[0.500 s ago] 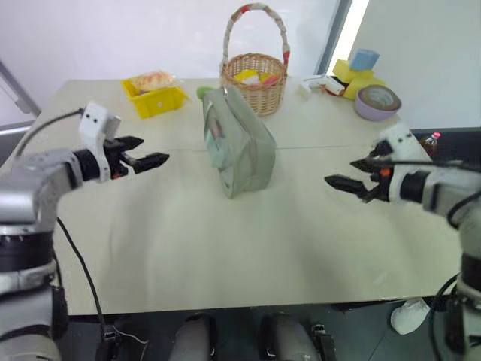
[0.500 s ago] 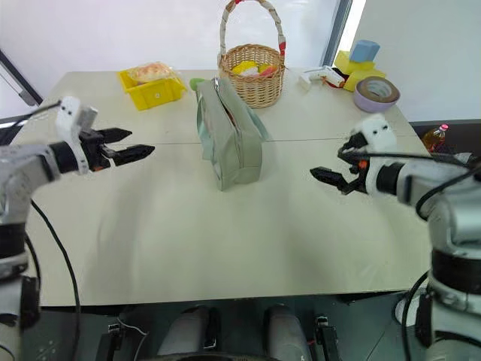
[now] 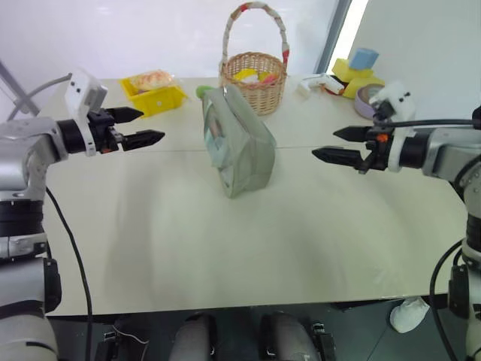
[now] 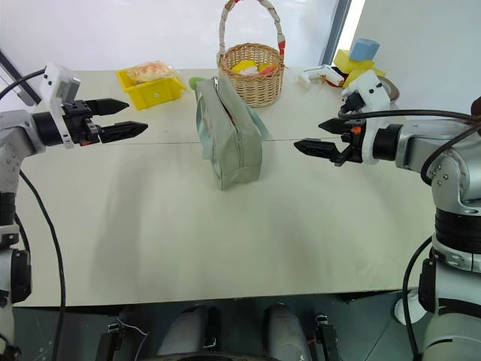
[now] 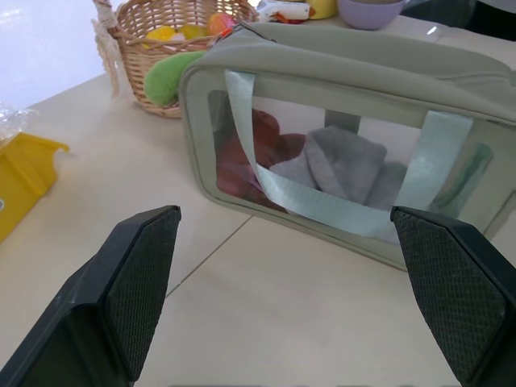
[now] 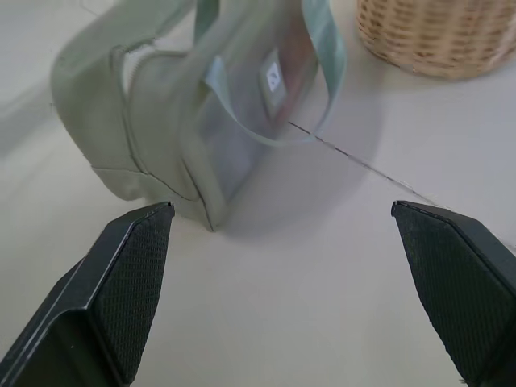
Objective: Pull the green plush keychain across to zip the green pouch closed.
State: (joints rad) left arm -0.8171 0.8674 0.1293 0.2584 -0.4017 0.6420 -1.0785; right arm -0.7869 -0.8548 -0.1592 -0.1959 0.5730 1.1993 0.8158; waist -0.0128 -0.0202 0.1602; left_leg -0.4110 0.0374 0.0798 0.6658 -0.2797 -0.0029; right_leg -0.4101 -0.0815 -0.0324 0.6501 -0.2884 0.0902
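The green pouch [image 3: 239,147] stands on edge in the middle of the table, its narrow end toward me and its zipper side up. Through its clear window [image 5: 322,161] I see red and grey contents behind a mint strap. The green plush keychain [image 5: 172,77] lies at the pouch's far end, next to the basket. My left gripper [image 3: 147,126] hovers open left of the pouch, well apart from it. Right of the pouch my right gripper [image 3: 325,143] also hangs open above the table. Both point toward the pouch and hold nothing.
A wicker basket [image 3: 254,74] with colourful items stands right behind the pouch. A yellow bin [image 3: 155,95] sits at the back left. At the back right are a purple tape roll [image 3: 365,101], yellow and blue blocks [image 3: 356,68] and a small white object [image 3: 322,84].
Both grippers have risen above the table. The right one has also moved closer to the pouch. The pouch has not moved.
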